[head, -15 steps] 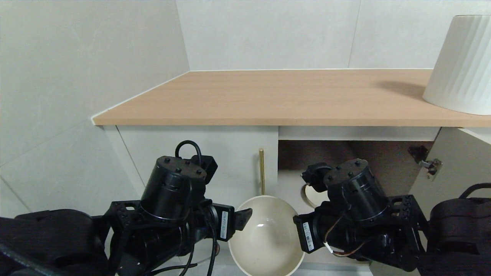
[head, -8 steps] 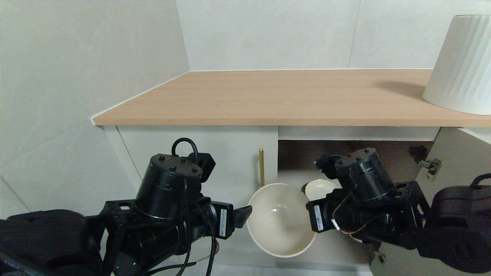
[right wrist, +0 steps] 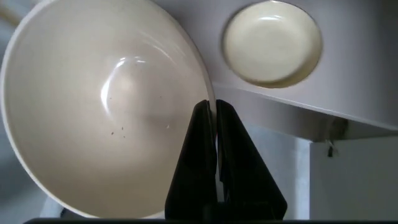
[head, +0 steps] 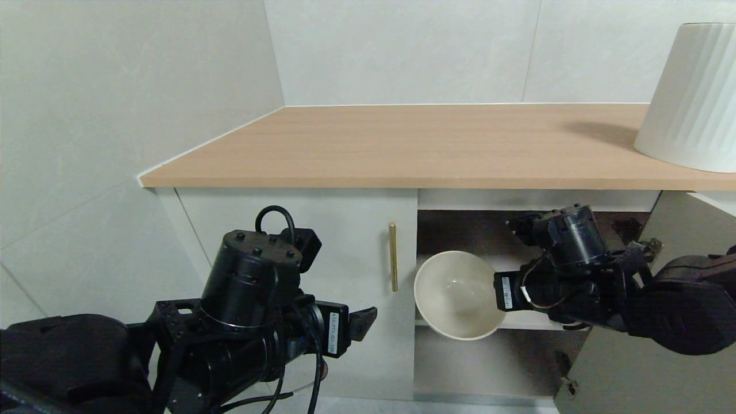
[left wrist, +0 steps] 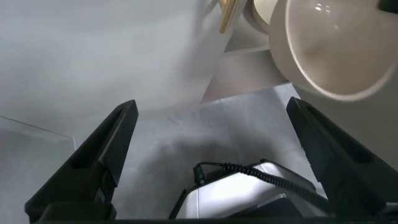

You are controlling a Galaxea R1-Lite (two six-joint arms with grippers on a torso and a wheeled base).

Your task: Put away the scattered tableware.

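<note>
1. Change since the earlier frames: the right arm has carried the bowl (head: pixel 457 293) up and to the right. It has gone from low between the two grippers to the mouth of the open cabinet (head: pixel 520 224). The left arm has barely shifted.
2. The right gripper (right wrist: pixel 215 143) is clamped on the bowl's rim, one finger inside and one outside.
3. The bowl hangs in the air, tilted with its opening toward the head camera, just in front of the shelf (head: pixel 543 328) edge. It rests on nothing.
4. The left gripper (left wrist: pixel 211 155) has its fingers wide apart and holds nothing. It sits low in front of the closed door, beside the brass handle (head: pixel 392 256).
5. Done: a small dish (right wrist: pixel 272 42) already lies on the shelf inside the cabinet.
6. Left, in my judgement: carry the bowl over the shelf, level it, set it down beside the dish and let go.
7. Whether further tableware waits elsewhere cannot be told. The countertop (head: pixel 402 144) carries a white ribbed shade (head: pixel 690 98) at its right end.
</note>
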